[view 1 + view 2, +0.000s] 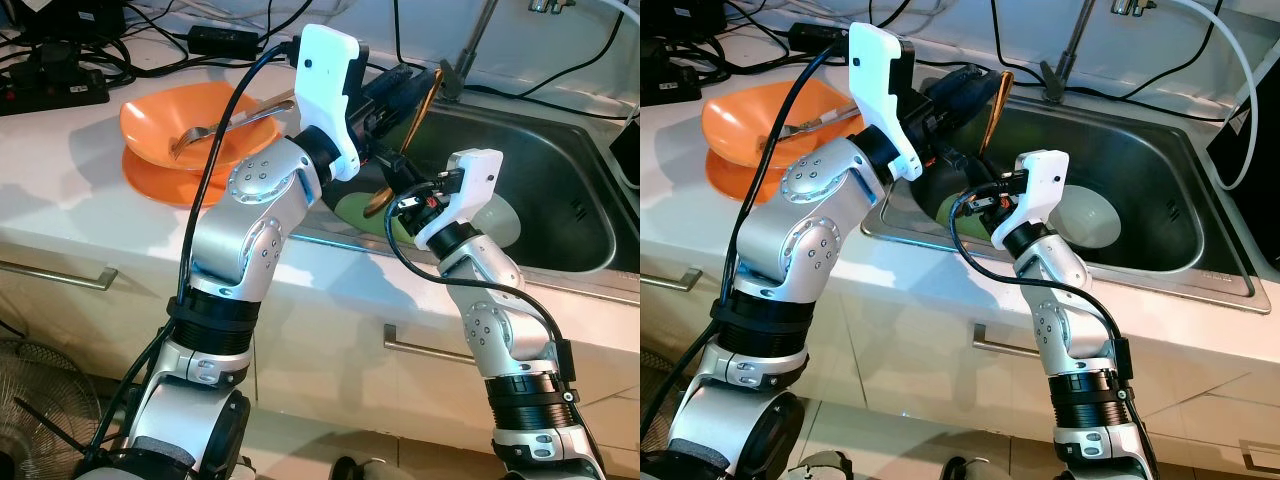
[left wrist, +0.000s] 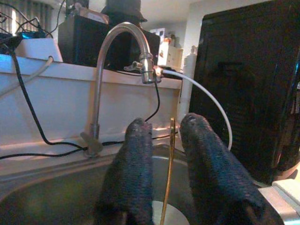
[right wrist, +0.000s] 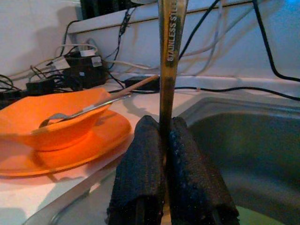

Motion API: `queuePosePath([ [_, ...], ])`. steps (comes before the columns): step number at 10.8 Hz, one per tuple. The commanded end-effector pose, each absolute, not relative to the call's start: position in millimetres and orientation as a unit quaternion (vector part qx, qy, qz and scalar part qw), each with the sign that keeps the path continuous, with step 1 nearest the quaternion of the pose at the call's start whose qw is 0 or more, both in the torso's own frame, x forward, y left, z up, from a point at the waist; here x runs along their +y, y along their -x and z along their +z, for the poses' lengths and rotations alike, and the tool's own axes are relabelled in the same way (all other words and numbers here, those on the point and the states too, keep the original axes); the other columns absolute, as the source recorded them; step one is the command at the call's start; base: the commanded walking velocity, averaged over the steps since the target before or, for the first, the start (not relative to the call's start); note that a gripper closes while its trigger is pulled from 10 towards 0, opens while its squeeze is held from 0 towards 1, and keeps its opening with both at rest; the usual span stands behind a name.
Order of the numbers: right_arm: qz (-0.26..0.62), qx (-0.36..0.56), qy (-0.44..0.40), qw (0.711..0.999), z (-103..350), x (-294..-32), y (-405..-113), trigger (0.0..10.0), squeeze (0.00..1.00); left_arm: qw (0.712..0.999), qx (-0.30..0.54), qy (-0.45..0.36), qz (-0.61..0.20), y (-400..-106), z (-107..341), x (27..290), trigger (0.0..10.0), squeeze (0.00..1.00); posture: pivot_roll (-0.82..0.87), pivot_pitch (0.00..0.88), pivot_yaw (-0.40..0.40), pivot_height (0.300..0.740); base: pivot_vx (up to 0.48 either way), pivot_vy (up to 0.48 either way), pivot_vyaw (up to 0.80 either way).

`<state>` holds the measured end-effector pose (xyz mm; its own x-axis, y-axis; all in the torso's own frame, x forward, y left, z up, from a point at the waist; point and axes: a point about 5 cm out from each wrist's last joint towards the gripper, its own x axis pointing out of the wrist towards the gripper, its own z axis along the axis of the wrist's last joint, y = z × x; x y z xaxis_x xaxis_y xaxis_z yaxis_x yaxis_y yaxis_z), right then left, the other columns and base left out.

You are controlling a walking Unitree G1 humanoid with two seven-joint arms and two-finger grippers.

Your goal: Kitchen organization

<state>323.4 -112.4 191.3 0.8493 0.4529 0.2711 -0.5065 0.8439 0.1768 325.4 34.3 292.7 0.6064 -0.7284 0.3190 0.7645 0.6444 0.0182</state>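
Observation:
A slim gold-coloured steel utensil [image 3: 169, 56] stands nearly upright over the left end of the sink [image 1: 1180, 275]. My right gripper [image 3: 161, 124] is shut on its lower handle, just above a green plate [image 1: 940, 210] in the basin. My left gripper [image 2: 168, 124] reaches in from the counter side, and its fingers stand open around the utensil's upper part [image 2: 171, 154] with a gap on each side. An orange bowl [image 1: 190, 125] holding a silver fork [image 1: 225, 125] sits on an orange plate [image 1: 160, 180] on the counter to the left.
A white bowl [image 1: 1085, 220] lies in the basin to the right of the green plate. The faucet [image 2: 105, 70] rises behind the sink. Power strips and cables [image 1: 50, 85] crowd the back of the counter. A black appliance [image 2: 243, 84] stands at the sink's right.

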Motion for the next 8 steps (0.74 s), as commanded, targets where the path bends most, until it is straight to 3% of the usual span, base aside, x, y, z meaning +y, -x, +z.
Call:
queuePosePath([
  [1,0.236,-0.12,-0.119,0.957,194.1,-119.6,-325.6,0.0,0.0,0.892,-0.158,0.062,-0.419,-323.0,295.9,33.1,10.0,1.0,0.01,0.074,-0.095,0.74,0.0,0.0,0.0],
  [2,0.228,-0.121,-0.116,0.959,194.0,-121.1,-327.1,0.0,0.0,0.895,-0.161,0.054,-0.413,-323.6,296.1,34.8,10.0,1.0,0.01,0.075,-0.096,0.74,0.0,0.0,0.0],
  [3,0.206,-0.119,-0.11,0.965,193.3,-126.5,-331.7,0.0,0.0,0.906,-0.152,0.043,-0.393,-327.0,290.9,41.5,10.0,0.0,0.01,0.076,-0.096,0.74,0.0,0.0,0.0],
  [4,0.173,-0.114,-0.092,0.974,192.6,-134.2,-340.1,7.8,0.0,0.916,-0.132,0.034,-0.377,-328.2,276.2,53.3,10.0,0.0,0.01,0.076,-0.095,0.74,0.0,0.0,0.0],
  [5,0.147,-0.11,-0.083,0.979,192.6,-139.6,-346.0,10.0,0.0,0.92,-0.121,0.027,-0.371,-327.3,267.2,59.2,10.0,0.0,0.01,0.077,-0.093,0.74,0.0,0.0,0.0],
  [8,0.07,-0.089,-0.06,0.992,187.0,-156.2,-368.6,10.0,0.0,0.933,-0.054,-0.008,-0.355,-321.0,227.2,74.8,10.0,0.0,0.01,0.078,-0.094,0.74,0.0,0.0,0.0],
])
